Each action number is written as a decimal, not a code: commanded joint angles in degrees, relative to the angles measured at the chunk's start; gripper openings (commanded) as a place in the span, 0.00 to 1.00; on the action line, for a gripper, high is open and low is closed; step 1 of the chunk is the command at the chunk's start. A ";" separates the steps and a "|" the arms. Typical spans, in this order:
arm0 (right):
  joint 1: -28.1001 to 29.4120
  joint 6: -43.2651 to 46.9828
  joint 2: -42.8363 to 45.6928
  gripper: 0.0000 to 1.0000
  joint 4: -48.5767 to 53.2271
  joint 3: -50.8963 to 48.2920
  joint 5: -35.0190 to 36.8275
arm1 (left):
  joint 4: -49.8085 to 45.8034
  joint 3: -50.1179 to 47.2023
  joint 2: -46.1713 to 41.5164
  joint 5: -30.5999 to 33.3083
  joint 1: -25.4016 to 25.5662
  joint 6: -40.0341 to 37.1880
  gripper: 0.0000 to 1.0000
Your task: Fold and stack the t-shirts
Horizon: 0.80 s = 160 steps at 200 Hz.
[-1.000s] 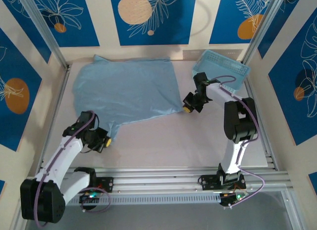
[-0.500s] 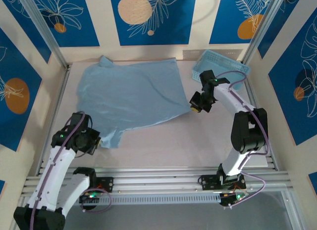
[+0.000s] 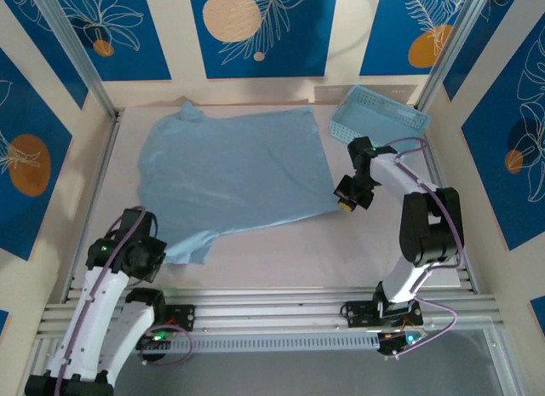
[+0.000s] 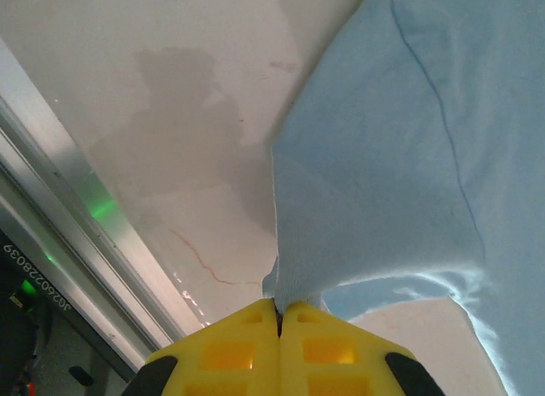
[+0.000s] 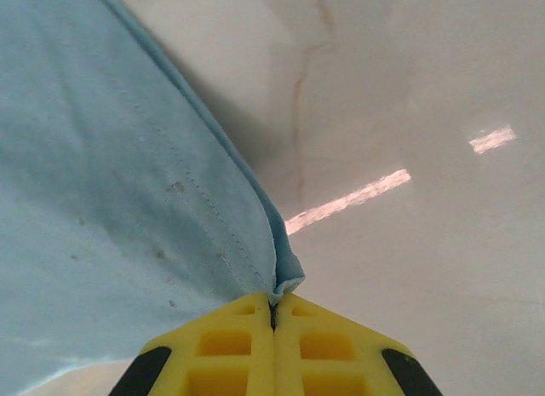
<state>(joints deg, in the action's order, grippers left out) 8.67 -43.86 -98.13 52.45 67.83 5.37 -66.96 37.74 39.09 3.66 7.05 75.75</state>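
A pale table (image 3: 281, 243) is seen from above, walled by blue and cream patterned panels, with two robot arms bolted at its near edge. A light dusty-blue t-shirt (image 3: 234, 170) lies spread in one layer over the left and middle of the table, mostly flat with soft ripples, and one sleeve points to the far-left corner. A light-blue plastic lattice basket (image 3: 379, 119) sits in the far-right corner, near the shirt's far-right corner but apart from it. The left gripper (image 4: 279, 311) is pinched tight on a small bunch of cloth at the shirt's near-left corner. The right gripper (image 5: 273, 309) is clamped on the hemmed near-right corner, where the stitched edge disappears between its yellow fingertips. The step in hand looks like stretching the near edge out before the first fold. To do it well, both pinches should hold firm while the arms move at a matched pace and height. The edge between them should be taut but not strained, so the ripples pull flat and neither corner slips free.
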 commanded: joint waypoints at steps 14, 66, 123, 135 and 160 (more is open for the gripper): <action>-0.66 -0.37 -2.09 0.01 0.00 1.48 1.28 | -4.61 -1.71 1.92 1.52 0.34 4.32 0.00; -0.99 -3.02 4.01 0.41 1.75 0.76 7.96 | -4.71 1.47 4.53 2.82 0.33 1.60 0.30; 3.69 -1.73 6.92 0.44 -3.80 -3.69 -2.76 | -3.46 7.63 10.58 0.10 0.33 -7.95 0.46; 4.04 -2.37 6.99 0.44 -4.19 -5.22 -3.97 | -4.36 6.41 13.13 -2.05 0.28 -8.44 0.47; 1.48 -3.11 7.08 0.46 -5.72 -9.64 -6.77 | -5.23 2.80 14.49 -3.04 0.17 -8.29 0.53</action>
<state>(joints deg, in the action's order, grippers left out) 12.62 -45.82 -91.22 47.97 61.91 3.73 -68.73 43.92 52.99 3.38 7.05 68.55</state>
